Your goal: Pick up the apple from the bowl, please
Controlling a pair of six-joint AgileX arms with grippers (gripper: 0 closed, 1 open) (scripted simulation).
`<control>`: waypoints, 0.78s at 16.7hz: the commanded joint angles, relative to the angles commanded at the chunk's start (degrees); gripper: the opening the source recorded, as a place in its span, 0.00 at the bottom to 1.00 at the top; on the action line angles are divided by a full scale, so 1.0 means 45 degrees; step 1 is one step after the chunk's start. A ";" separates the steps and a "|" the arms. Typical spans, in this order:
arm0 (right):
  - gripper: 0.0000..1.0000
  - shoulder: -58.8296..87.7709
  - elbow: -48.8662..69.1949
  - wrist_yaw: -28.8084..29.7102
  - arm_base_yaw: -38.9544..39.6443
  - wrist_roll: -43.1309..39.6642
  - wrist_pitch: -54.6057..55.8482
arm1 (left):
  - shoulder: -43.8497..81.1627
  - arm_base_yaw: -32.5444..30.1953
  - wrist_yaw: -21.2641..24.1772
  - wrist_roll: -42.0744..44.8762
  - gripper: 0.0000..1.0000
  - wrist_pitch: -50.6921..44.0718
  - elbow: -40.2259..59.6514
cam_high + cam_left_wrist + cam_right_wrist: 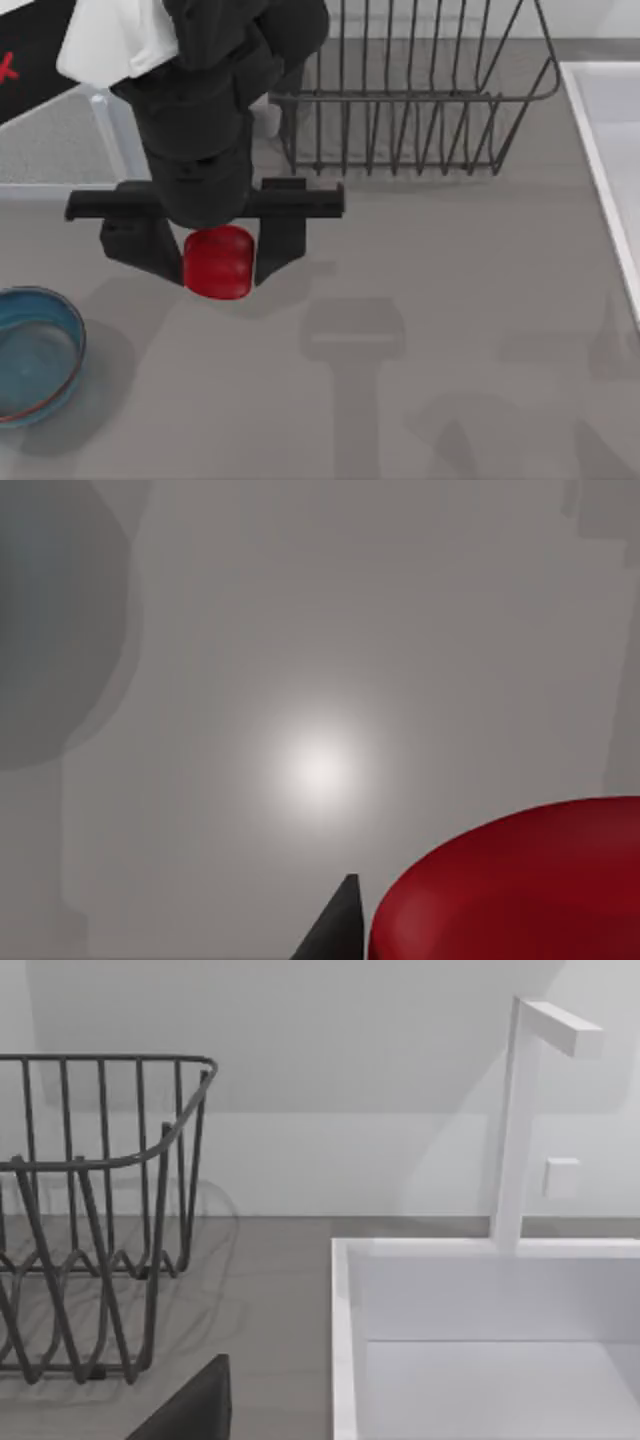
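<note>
Already the apple [218, 263] sits between the two dark fingers of our left gripper [218, 262], one finger against its left flank and one against its right; the jaws are closed down to the fruit's width and holding it, not spread wide. That is the relation everything now turns on: the fruit is directly under the wrist, centred in the grip, with nothing of it hanging off to one side as far as the top view lets us judge. It has no real long axis, being squat and rounded, so the grip across its sides looks as good as any.

The apple is out of the bowl [62, 318]; the bowl lies near the table's left edge, below and to the left of the gripper, well apart from the fruit and with nothing in it. From the left wrist view the red curve of the apple [520, 880] fills one corner beside a dark fingertip [335, 930], with bare grey table [320, 630] beyond; we judge the fruit to be lifted clear of the surface, though we cannot tell how high.

We judge the pick to be essentially done; what is left is keeping the squeeze steady so the glossy skin does not slip.

Our right arm is parked off to the right, its wrist camera facing the wire rack [100, 1220] and the white sink [480, 1340].
</note>
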 joint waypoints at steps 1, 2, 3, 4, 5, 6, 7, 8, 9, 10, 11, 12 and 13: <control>1.00 0.0000 0.0000 0.0000 0.0000 0.0000 0.0000 | 0.0103 -0.0540 0.0024 -0.0540 0.00 0.0303 -0.0208; 1.00 0.0000 0.0000 0.0000 0.0000 0.0000 0.0000 | 0.0173 -0.0932 0.0042 -0.0933 0.00 0.0550 -0.0381; 1.00 0.0000 0.0000 0.0000 0.0000 0.0000 0.0000 | 0.0214 -0.1197 0.0055 -0.1197 0.00 0.0731 -0.0512; 1.00 0.0000 0.0000 0.0000 0.0000 0.0000 0.0000 | 0.0227 -0.1321 0.0062 -0.1322 0.00 0.0821 -0.0578; 1.00 0.0000 0.0000 0.0000 0.0000 0.0000 0.0000 | 0.0228 -0.1333 0.0062 -0.1333 0.00 0.0830 -0.0585; 1.00 0.0000 0.0000 0.0000 0.0000 0.0000 0.0000 | 0.0228 -0.1333 0.0062 -0.1333 0.00 0.0830 -0.0585; 1.00 0.0000 0.0000 0.0000 0.0000 0.0000 0.0000 | 0.0228 -0.1333 0.0062 -0.1333 0.00 0.0830 -0.0585; 1.00 0.0000 0.0000 0.0000 0.0000 0.0000 0.0000 | 0.0180 -0.1285 0.0058 -0.1297 0.00 0.0801 -0.0550; 1.00 0.0000 0.0000 0.0000 0.0000 0.0000 0.0000 | 0.0189 -0.1285 0.0058 -0.1297 0.00 0.0838 -0.0586; 1.00 0.0000 0.0000 0.0000 0.0000 0.0000 0.0000 | 0.0222 -0.1282 0.0058 -0.1294 0.00 0.1005 -0.0752; 1.00 0.0000 0.0000 0.0000 0.0000 0.0000 0.0000 | 0.0277 -0.1279 0.0059 -0.1289 0.00 0.1305 -0.1036; 1.00 0.0000 0.0000 0.0000 0.0000 0.0000 0.0000 | 0.0349 -0.1275 0.0059 -0.1284 0.00 0.1723 -0.1405; 1.00 0.0000 0.0000 0.0000 0.0000 0.0000 0.0000 | 0.0434 -0.1272 0.0060 -0.1278 0.00 0.2251 -0.1826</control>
